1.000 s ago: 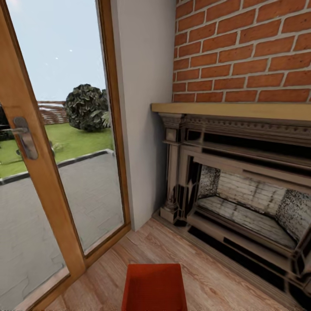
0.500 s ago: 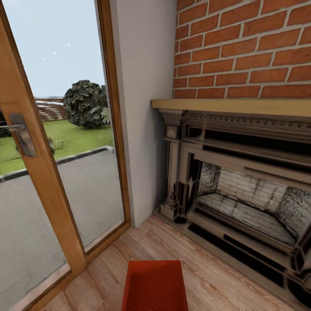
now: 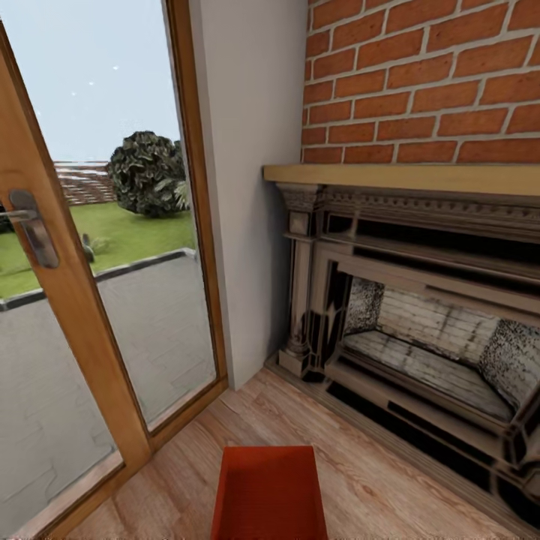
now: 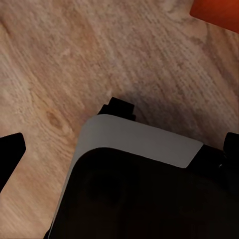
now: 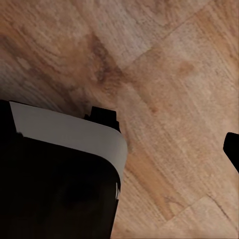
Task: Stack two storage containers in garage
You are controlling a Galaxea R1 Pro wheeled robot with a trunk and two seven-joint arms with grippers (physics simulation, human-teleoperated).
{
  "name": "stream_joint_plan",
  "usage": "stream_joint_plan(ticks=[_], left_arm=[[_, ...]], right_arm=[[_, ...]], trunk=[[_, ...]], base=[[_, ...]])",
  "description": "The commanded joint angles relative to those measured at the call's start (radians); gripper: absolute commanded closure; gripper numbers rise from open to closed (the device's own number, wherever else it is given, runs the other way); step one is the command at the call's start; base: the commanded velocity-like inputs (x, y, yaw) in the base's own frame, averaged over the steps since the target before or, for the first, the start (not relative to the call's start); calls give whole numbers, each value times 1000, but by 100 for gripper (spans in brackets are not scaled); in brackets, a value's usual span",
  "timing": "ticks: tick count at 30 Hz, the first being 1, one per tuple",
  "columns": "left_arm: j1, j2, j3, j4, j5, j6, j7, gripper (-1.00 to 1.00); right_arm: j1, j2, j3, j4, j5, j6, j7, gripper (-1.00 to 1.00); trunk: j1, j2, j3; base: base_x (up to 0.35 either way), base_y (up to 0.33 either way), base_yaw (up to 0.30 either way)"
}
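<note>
Since the earlier frames the whole head view has slid a little: the door handle [image 3: 30, 236] sits further left and higher, and the fireplace [image 3: 420, 330] slightly higher, so the camera has moved, not the things. From left to right, a glazed door [image 3: 97, 300], a pale wall [image 3: 247, 187] and the brick fireplace are seen. One storage container [image 3: 268, 491] rests on the wood-plank floor [image 3: 187, 465] in front of the door and fireplace, well apart from both; an orange corner [image 4: 219, 12] of it is caught in the left wrist view. The bin is judged light, stiff and smooth-walled, so somewhat slippery; its rim is best pinched at two opposite walls. Dark tips of the fingers [image 4: 10, 154] are seen at the picture's edges over bare floor, judged spread and empty; the right fingers [image 5: 231, 147] are judged likewise.
</note>
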Motion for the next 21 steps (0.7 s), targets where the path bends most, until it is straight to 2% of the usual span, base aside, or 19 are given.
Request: stream_joint_plan(ticks=[1,21], left_arm=[[-1,-1,-5,0,7,-3,3,-100],[-1,1,-6,1,6,-3,3,-100]], right_arm=[[-1,0,6,3,0,-5,-3,-100],[-1,1,6,3,0,0,-1,-100]], trunk=[[0,-1,-3],[0,-1,-34]], base=[[0,0,0],[0,0,0]])
